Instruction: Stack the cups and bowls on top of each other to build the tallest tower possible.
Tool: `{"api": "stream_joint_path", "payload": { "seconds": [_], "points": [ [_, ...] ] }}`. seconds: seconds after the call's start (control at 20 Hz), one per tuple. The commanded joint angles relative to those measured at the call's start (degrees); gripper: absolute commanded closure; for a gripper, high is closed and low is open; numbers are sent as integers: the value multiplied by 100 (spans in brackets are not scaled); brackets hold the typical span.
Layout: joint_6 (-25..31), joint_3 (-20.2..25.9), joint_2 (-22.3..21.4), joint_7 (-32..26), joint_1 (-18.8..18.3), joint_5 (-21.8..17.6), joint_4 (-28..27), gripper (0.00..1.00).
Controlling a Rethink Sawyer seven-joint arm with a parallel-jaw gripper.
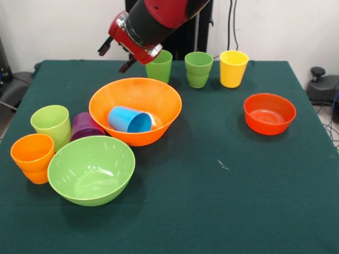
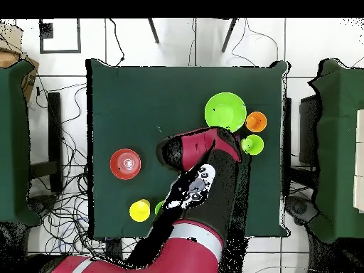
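My gripper (image 1: 114, 59) is open and empty. It hangs above the table just behind the far rim of the large orange bowl (image 1: 159, 100), left of a green cup (image 1: 160, 67). A blue cup (image 1: 128, 119) lies on its side inside that bowl. The large lime bowl (image 1: 91, 169) sits in front of it and also shows in the overhead view (image 2: 225, 110). Beside it are a lime cup (image 1: 51, 123), a tipped purple cup (image 1: 85, 127) and an orange cup (image 1: 33, 157). A darker green cup (image 1: 198, 69) and a yellow cup (image 1: 233, 67) stand at the back. The red-orange bowl (image 1: 269, 112) sits at the right.
In the overhead view my arm (image 2: 202, 153) covers the orange bowl and blue cup. The red-orange bowl (image 2: 125, 163), yellow cup (image 2: 139, 210), orange cup (image 2: 256, 121) and lime cup (image 2: 252, 144) show around it. Chairs and cables surround the green table (image 1: 222, 201).
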Motion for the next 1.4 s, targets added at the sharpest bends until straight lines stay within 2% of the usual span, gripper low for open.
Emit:
{"api": "stream_joint_path", "payload": {
  "seconds": [0.05, 0.4, 0.8, 1.05, 1.2, 1.4],
  "points": [
    [-155, 366, -312, -616, -153, -325, 305, 0],
    [-87, 441, -207, -544, -234, -313, 221, 0],
    [-41, 410, -116, -276, -139, -312, 197, 0],
    [40, 301, -70, 74, -3, -223, 233, 0],
    [91, 222, 15, 556, 93, -16, 307, 0],
    [37, 186, 80, 624, 149, -6, 243, 0]
  ]
}}
